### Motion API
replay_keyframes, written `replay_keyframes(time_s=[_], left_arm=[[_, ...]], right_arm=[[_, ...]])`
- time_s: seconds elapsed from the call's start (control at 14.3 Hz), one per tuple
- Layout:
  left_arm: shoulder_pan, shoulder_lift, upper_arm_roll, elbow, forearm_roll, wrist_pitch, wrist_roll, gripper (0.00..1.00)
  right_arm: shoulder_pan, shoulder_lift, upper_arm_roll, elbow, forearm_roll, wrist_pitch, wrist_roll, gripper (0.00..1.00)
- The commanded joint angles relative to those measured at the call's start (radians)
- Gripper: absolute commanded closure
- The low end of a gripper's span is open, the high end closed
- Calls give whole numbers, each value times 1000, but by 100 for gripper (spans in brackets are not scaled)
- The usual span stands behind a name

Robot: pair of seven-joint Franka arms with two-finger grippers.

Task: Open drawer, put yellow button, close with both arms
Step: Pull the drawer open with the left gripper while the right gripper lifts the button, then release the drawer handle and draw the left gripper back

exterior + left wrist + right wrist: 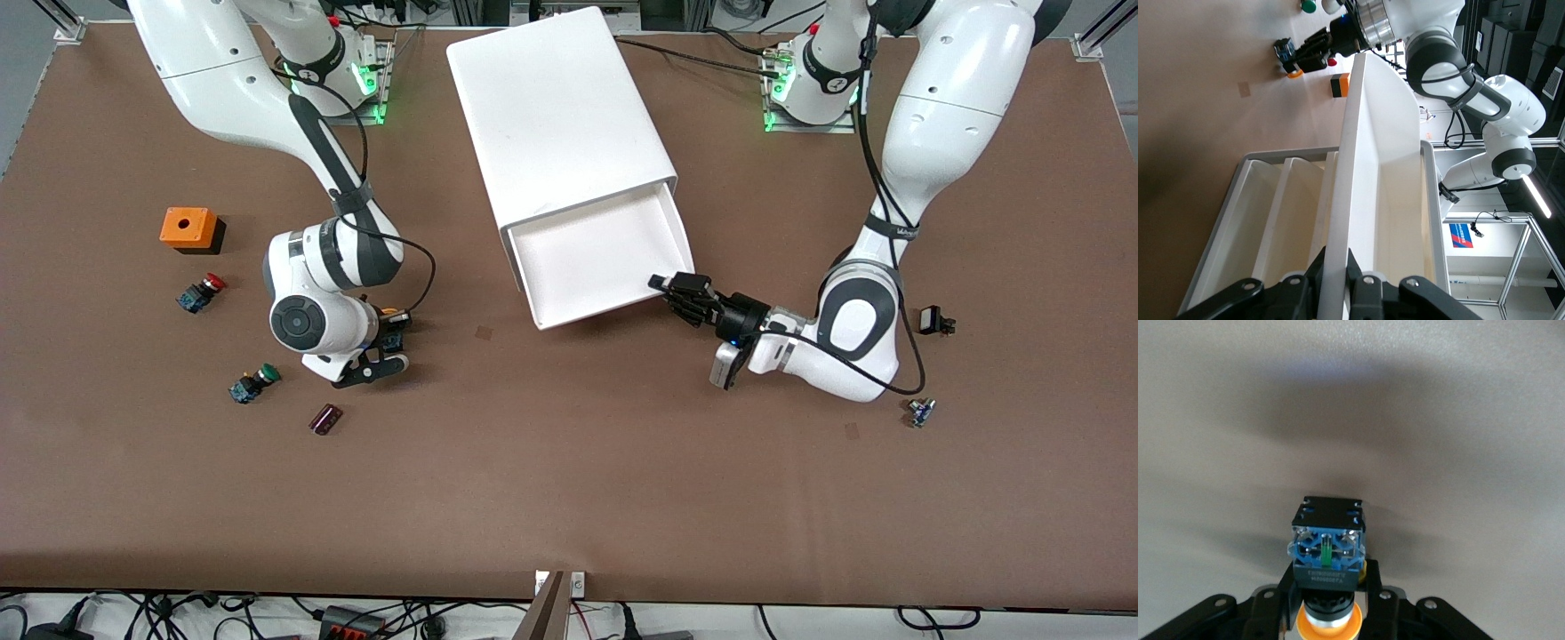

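i see right pincer (1328,613) pinching yellow button (1328,550) on tabletop (569,480); open drawer (605,258) lies toward left arm's end, left pincer (680,293) clamped on its front edge.

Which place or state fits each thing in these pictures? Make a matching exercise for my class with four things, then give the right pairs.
Things:
1. yellow button
2. drawer
3. red button
4. green button

Places or states:
A. pulled out, its front edge gripped by the left gripper
B. on the table, beside the orange box
C. clamped in the right gripper
D. on the table, near the small dark purple part

Pairs: 1-C, 2-A, 3-B, 4-D
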Motion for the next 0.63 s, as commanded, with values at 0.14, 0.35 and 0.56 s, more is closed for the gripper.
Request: replay_keyframes(time_s=[0.14, 0.35, 0.56], left_arm=[[-9, 35, 19, 56, 0, 48, 8, 1], [5, 18, 19, 58, 3, 42, -12, 0], [28, -19, 19, 78, 13, 35, -180, 0]], right_arm=[[0, -52, -2, 91, 12, -76, -3, 98], [-6, -72, -11, 232, 34, -236, -3, 100], [-15, -101, -20, 343, 84, -327, 58, 100]])
